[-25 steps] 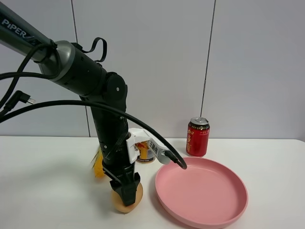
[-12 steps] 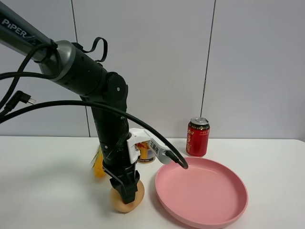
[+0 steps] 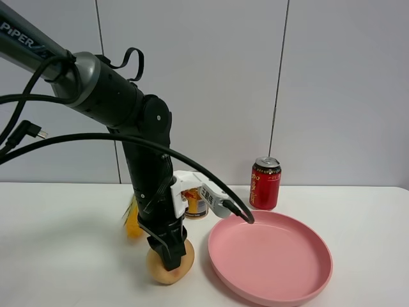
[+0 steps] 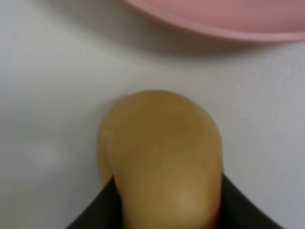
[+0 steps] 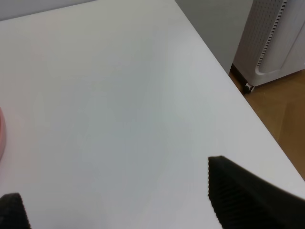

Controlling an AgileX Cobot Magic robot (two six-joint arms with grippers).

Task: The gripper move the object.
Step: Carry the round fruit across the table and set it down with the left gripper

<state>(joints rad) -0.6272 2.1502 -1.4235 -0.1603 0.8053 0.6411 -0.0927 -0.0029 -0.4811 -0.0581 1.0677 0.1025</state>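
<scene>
The object [image 3: 171, 268], a tan-orange potato-like lump, is at the front of the white table, just left of the pink plate [image 3: 275, 256]. My left gripper [image 3: 169, 253] points straight down and is shut on it. In the left wrist view the object [image 4: 162, 148] fills the middle between the two black fingers [image 4: 90, 217], with the plate's rim [image 4: 214, 19] beyond it. I cannot tell if it touches the table. My right gripper [image 5: 124, 210] is open and empty over bare table near the right edge; it is out of the exterior high view.
A red can [image 3: 265, 183] stands behind the plate. A short orange can [image 3: 195, 204] and a yellow corn cob [image 3: 132, 220] lie behind the left arm. In the right wrist view the table edge, wooden floor and a white appliance [image 5: 276, 38] show.
The left gripper, shut on the object, has stayed in place. The plate and cans have not moved.
</scene>
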